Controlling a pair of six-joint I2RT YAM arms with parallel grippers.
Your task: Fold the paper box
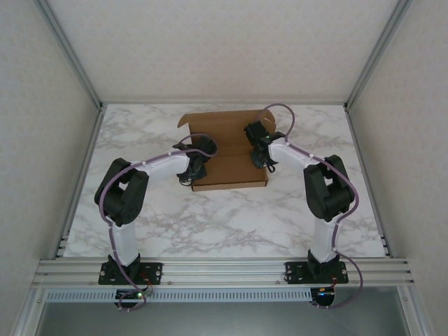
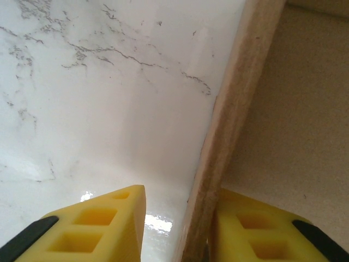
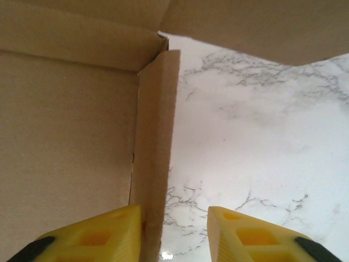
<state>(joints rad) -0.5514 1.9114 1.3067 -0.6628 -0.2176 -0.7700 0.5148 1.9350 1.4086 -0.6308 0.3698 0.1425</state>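
The paper box (image 1: 227, 171) is a brown cardboard tray in the middle of the marble table, its lid panel (image 1: 217, 126) standing up at the back. My left gripper (image 1: 190, 172) is at the tray's left wall. In the left wrist view that wall (image 2: 234, 109) runs between the yellow fingers (image 2: 109, 224) of the left gripper (image 2: 181, 191); the inner finger touches it and the outer one stands apart. My right gripper (image 1: 263, 158) straddles the right wall (image 3: 155, 136) in the same way, and in its wrist view the right gripper (image 3: 174, 210) has a gap outside the wall. Both are open.
The white marble table (image 1: 210, 224) lies in front of and beside the box. Aluminium frame rails (image 1: 224, 269) run along the near edge, and pale walls close in the left, right and back sides. The lid flap (image 3: 245, 27) hangs over the right wrist view.
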